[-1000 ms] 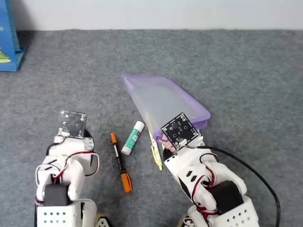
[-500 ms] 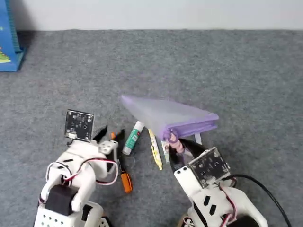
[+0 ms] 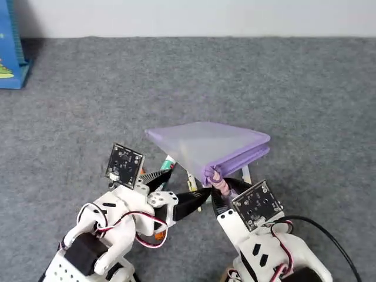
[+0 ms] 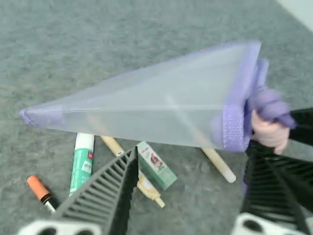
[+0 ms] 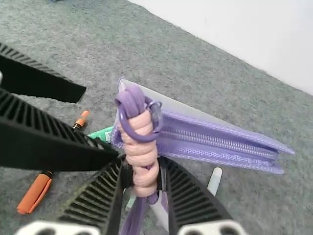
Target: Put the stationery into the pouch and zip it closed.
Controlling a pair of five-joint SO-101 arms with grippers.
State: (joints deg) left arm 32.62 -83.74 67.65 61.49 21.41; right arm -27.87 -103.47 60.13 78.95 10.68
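Note:
A translucent purple pouch [image 3: 205, 147] hangs tilted above the grey carpet, its zipper edge [image 5: 215, 142] toward the arms. My right gripper [image 5: 142, 171] is shut on the pink and purple cord pull [image 5: 139, 132] at the pouch's corner [image 3: 216, 179]. My left gripper [image 3: 179, 189] stands open just below the pouch [image 4: 161, 103], its black fingers [image 4: 107, 196] spread wide beside the cord. Under the pouch lie a green glue stick [image 4: 82, 161], an orange marker [image 4: 39, 191], a small green box [image 4: 156, 166], a yellow stick [image 4: 122, 152] and a white stick [image 4: 215, 164].
A blue box [image 3: 9, 50] stands at the far left back edge by the white wall. Bare grey carpet [image 3: 294, 82] stretches behind and to the right of the pouch. Both arms crowd the near middle.
My left arm has swung right, bringing its open gripper over the stationery and under the pouch. My right arm rose earlier, lifting the pouch, and now holds it.

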